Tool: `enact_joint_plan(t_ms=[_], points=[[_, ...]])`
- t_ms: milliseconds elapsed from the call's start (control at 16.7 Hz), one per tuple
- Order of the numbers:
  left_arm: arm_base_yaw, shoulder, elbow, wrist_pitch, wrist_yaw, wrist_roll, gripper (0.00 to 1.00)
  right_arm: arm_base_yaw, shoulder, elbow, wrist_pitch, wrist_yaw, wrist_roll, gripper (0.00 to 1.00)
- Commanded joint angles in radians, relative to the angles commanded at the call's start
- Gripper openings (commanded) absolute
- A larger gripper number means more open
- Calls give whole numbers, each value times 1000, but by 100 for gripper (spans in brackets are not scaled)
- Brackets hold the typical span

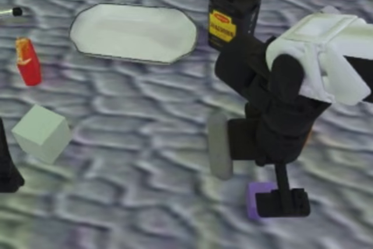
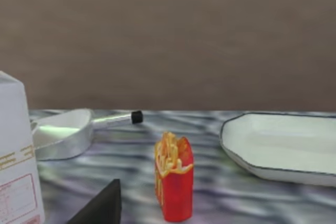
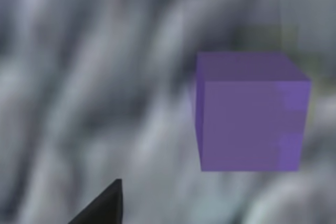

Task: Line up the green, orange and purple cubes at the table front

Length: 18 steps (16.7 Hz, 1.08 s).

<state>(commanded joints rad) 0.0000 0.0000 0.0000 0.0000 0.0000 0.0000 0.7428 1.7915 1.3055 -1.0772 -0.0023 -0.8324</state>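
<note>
The purple cube (image 1: 259, 197) rests on the table (image 1: 134, 161) at the front right; in the right wrist view the cube (image 3: 251, 111) stands free of anything. My right gripper (image 1: 284, 202) hangs just over it, on its right side, open, and one dark fingertip (image 3: 107, 203) shows apart from the cube. At the left sits the green cube (image 1: 42, 132), tilted on the table. The orange cube is almost wholly hidden behind my right arm; only a thin orange sliver (image 1: 308, 136) shows. My left arm (image 1: 7, 170) is parked at the left edge, open.
A white oval tray (image 1: 134, 32) lies at the back, with a dark bottle (image 1: 233, 18) to its right. A red fries box (image 1: 27, 61) stands at the far left. A grey flat piece (image 1: 220, 144) is attached to my right gripper. A silver pan (image 2: 63, 135) and a white carton (image 2: 16, 156) show in the left wrist view.
</note>
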Motion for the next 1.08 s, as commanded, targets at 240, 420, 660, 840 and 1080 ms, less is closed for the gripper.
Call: enact_joint_plan(t_ms=[240,420,660,840,1080], points=[[0,0,0,0,0,0,100,-18,18,14,-1,1,-6,100],[0,0,0,0,0,0,100,-108,98,116,-27,4,-33,100],[0,0,0,0,0,0,100,-282,244,321,-75,4,-88,100],[0,0,0,0,0,0,100,-368,316,408,-97,4,-113,100],[0,0,0,0,0,0,100,-372,320,413,-96,5,-114,100]])
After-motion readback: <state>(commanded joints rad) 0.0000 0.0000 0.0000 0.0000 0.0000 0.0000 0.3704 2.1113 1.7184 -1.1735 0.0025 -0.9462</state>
